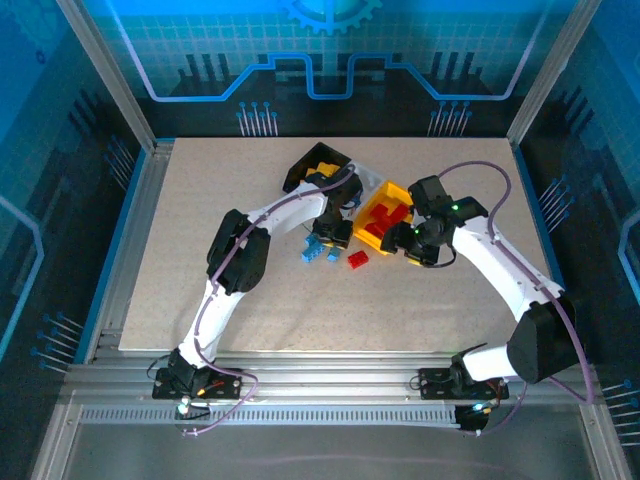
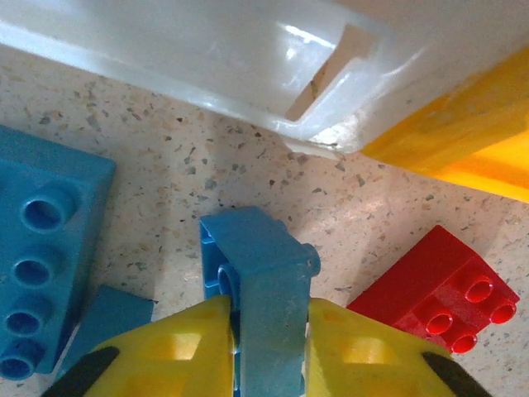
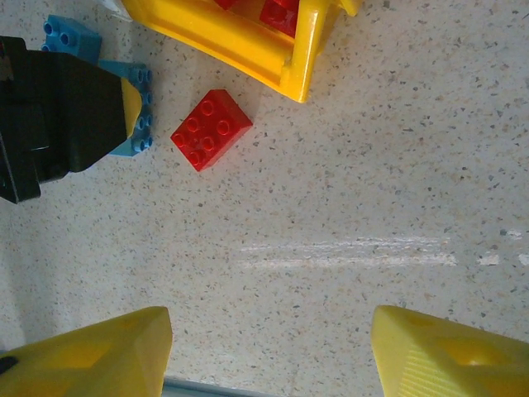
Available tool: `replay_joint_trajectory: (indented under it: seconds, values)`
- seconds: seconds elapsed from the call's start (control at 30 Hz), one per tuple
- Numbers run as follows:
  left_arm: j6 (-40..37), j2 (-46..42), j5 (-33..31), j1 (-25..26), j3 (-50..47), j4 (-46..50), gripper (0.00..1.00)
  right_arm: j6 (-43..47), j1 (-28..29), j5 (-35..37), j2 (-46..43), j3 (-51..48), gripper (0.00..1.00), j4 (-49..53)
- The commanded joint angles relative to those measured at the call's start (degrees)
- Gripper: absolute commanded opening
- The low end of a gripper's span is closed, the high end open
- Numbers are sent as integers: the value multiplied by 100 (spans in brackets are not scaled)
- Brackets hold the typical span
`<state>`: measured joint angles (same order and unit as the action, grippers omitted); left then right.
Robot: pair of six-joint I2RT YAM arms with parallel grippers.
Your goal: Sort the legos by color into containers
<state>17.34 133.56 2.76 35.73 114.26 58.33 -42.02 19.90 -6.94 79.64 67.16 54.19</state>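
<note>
We see the left claw (image 2: pixel 269 331), bent low, clamped on a glossy blue brick (image 2: pixel 256 260); the right claw (image 3: pixel 269 351) gapes above the speckled desk (image 3: pixel 372 165).

The left arm stretches forward with a bent elbow. The left gripper (image 2: pixel 269 335) points down, its yellow fingers (image 2: pixel 173 356) pinching a blue lego (image 2: pixel 260 256) between them. The right gripper (image 3: pixel 269 351) points down too, fingers spread wide, holding nothing.

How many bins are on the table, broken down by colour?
Black bin: 1
White bin: 1
Yellow-orange bin: 1
Total: 3
</note>
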Motion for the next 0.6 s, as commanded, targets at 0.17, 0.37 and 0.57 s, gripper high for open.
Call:
replay_joint_trajectory:
  seconds: [0.17, 0.37, 0.57]
  values:
    - [4, -311, 193, -169, -205, 210, 22, -112, 202, -27, 226, 161, 67, -40]
    - [149, -778, 540, -435, -313, 172, 22, -75, 238, -17, 263, 193, 67, -19]
    - [638, -947, 1163, -841, -22, -35, 24, -60, 234, -5, 188, 93, 67, -5]
